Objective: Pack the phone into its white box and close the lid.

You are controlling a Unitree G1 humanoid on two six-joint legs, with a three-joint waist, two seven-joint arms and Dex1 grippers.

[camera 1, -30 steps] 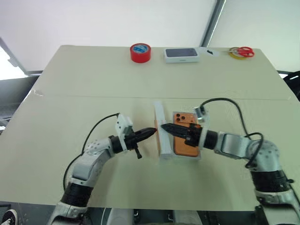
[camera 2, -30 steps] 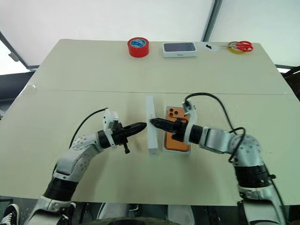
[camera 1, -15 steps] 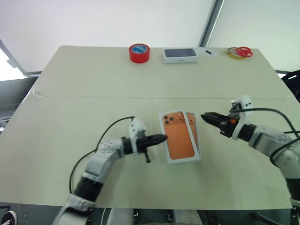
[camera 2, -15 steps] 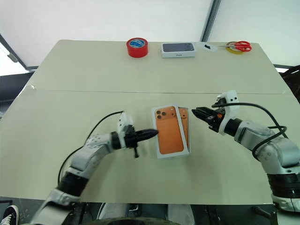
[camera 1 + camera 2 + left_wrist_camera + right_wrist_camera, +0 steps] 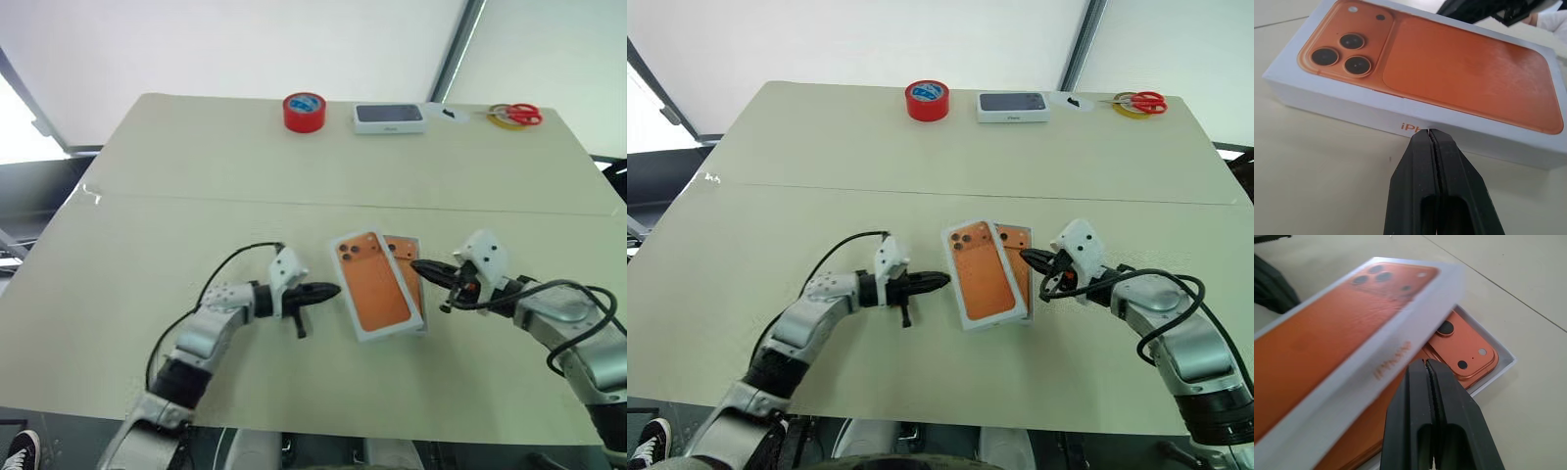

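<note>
The lid [image 5: 372,286], white with an orange phone picture on top, lies flat and askew over the white box [image 5: 1504,363]. The orange phone [image 5: 404,257] rests in the box, its camera corner showing past the lid's right side [image 5: 1465,348]. My left gripper [image 5: 333,291] is shut and empty, its tip at the lid's left wall [image 5: 1400,120], near the printed lettering. Also shut and empty, my right gripper [image 5: 419,266] points at the right edge where lid and box overlap.
At the table's far edge stand a red tape roll [image 5: 305,111], a white box with a dark top [image 5: 389,117], and red scissors on a yellow tape ring [image 5: 514,115]. A seam [image 5: 196,201] runs across the table behind the box.
The lid, standing on edge a second ago, has dropped flat and crooked over the box. My right gripper pulled off the phone to the right and shut. The left tip came up to the lid.
</note>
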